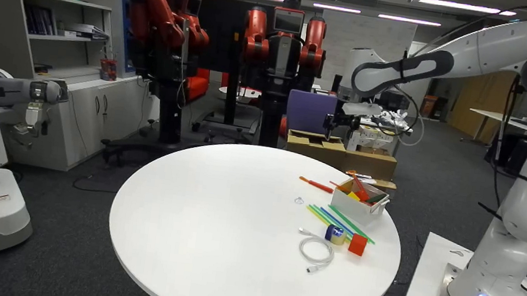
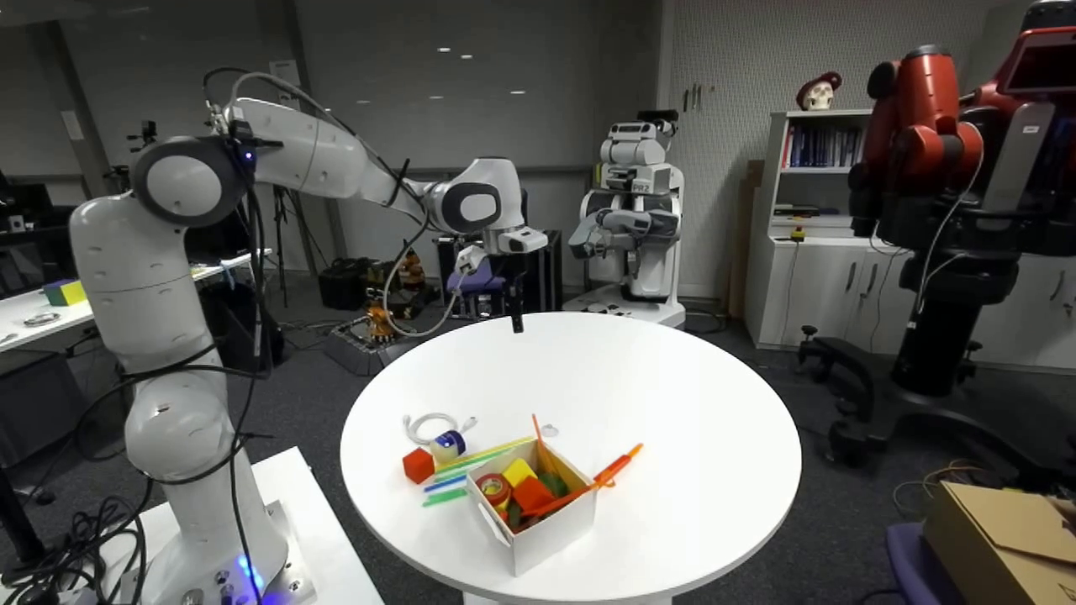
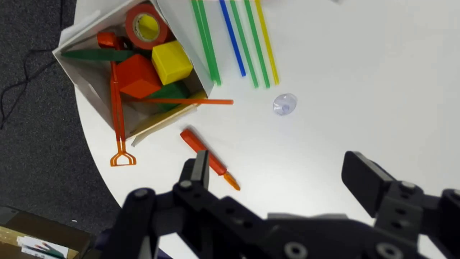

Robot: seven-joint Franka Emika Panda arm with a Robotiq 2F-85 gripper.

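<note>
"Where was the gripper point(image 3: 280, 169)?"

"Up above the white table point(image 3: 323, 129). Its fingers point(image 3: 363, 176) were wide apart and held nothing."

"And the red stick point(image 3: 216, 164)?"

"Down on the table, near the box point(image 2: 555, 538). In the wrist view, the finger on the left point(image 3: 200, 167) hid a bit of it."

"Which way did it point?"

"It lay slanted, fat end point(image 3: 189, 137) toward the box, orange tip point(image 3: 232, 181) showing in the gap. I couldn't quite tell how far down."

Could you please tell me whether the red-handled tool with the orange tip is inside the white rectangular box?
Outside: in the wrist view, the red-handled tool lies on the white tabletop beside the white rectangular box.
</note>
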